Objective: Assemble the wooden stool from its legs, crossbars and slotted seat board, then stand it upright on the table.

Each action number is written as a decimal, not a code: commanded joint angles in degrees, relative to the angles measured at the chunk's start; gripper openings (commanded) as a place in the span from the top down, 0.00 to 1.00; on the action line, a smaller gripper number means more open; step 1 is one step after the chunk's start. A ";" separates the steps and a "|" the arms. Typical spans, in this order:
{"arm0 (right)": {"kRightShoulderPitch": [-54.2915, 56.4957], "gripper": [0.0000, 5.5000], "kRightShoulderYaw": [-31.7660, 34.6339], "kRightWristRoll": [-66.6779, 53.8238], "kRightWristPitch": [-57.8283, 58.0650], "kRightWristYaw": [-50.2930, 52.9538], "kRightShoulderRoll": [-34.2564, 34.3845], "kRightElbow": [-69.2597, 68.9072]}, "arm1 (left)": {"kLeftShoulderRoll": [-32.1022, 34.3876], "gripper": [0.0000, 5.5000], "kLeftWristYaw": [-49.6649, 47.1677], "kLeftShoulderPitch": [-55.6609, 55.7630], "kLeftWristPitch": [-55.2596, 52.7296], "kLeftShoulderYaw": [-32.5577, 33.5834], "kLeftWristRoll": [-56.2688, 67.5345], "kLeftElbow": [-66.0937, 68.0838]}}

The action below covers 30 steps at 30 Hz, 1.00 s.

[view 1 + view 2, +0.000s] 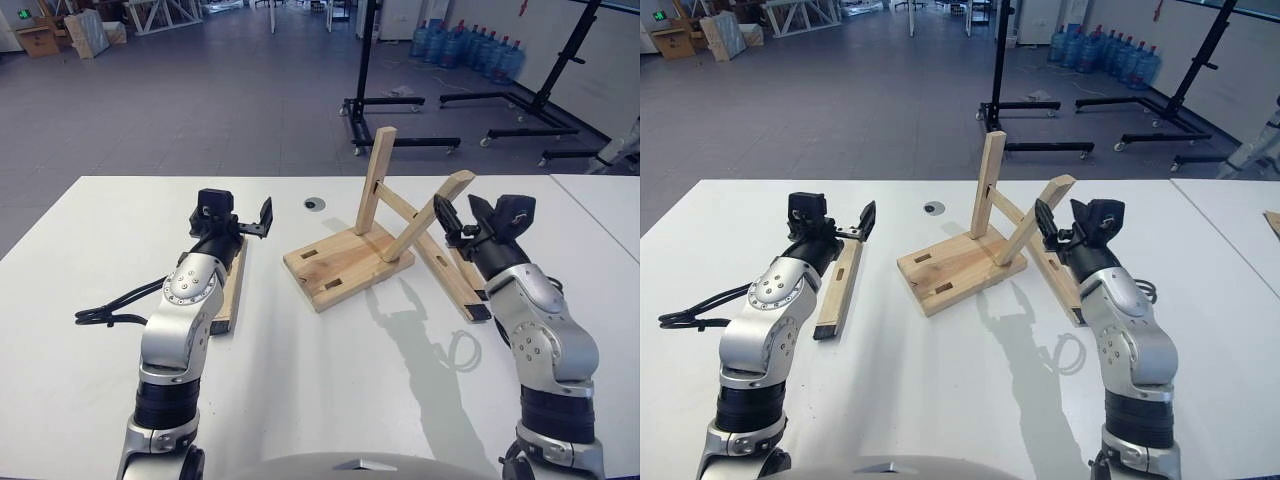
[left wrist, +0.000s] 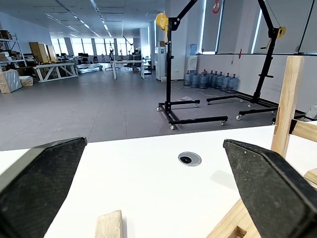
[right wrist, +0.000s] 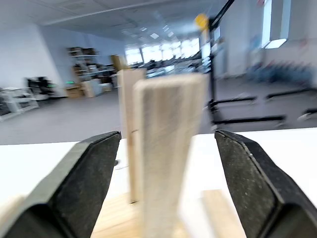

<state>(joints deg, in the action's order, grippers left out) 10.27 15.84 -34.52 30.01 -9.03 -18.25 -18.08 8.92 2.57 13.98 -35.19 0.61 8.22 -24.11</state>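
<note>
Left end effector (image 2: 156, 191) spread over loose leg (image 1: 840, 285); right end effector (image 3: 166, 191) spread astride tilted leg (image 1: 415, 232), unclamped.

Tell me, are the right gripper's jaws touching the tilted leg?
Apart. The right wrist view shows the tilted leg between the right gripper's open jaws, with clear gaps on both sides.

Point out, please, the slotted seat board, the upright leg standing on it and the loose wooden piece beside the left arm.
slotted seat board (image 1: 345, 262), left eye view, bare top face.
upright leg (image 1: 375, 180), left eye view, middle of its length.
loose wooden piece (image 1: 838, 290), right eye view, middle of its top face.
</note>
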 commanded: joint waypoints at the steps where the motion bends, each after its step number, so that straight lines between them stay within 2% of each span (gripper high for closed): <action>1: 3.37 0.37 2.48 -0.84 0.44 -3.69 -2.59 7.96 | -0.08 0.08 0.83 -0.03 0.30 -0.61 -0.40 1.27; 4: 5.65 0.42 0.15 2.31 -1.20 -7.68 -5.28 12.74 | -0.02 0.08 1.07 -0.29 0.22 -0.93 -0.72 1.20; 9: 5.69 0.60 -0.54 -0.59 0.16 -14.79 -6.19 12.18 | -0.05 0.08 1.84 -0.78 0.16 -1.79 -0.96 1.69; 13: 11.19 0.75 0.20 2.15 -2.23 -18.97 -9.22 24.55 | -0.04 0.08 2.45 -0.52 0.27 -2.72 -1.20 1.89; 17: 13.26 0.88 -4.59 7.43 -6.87 -21.33 -8.18 28.40 | -0.04 0.08 2.73 -0.31 0.40 -2.90 -1.21 2.58; 20: 19.87 0.88 -9.37 14.36 -14.46 -20.30 -4.74 37.30 | -0.15 0.08 3.00 -0.10 0.46 -3.41 -1.35 3.10; 24: 23.40 0.88 -10.84 19.35 -20.77 -18.07 -2.77 43.51 | 0.58 0.08 4.02 0.78 0.79 -3.64 -1.66 4.10; 27: 14.26 0.88 -13.21 20.28 -17.61 -18.69 -2.59 34.24 | 0.98 0.08 4.81 0.29 0.39 -4.01 -1.87 4.15; 30: 5.68 0.88 -11.25 18.24 -12.71 -15.87 -1.87 22.14 | 4.00 0.08 9.81 -0.08 -0.07 -8.81 -2.65 3.46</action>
<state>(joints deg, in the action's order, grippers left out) 18.38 2.68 -14.80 15.00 -26.99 -20.40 10.11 11.65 9.77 13.96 -34.63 -6.14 5.68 -20.00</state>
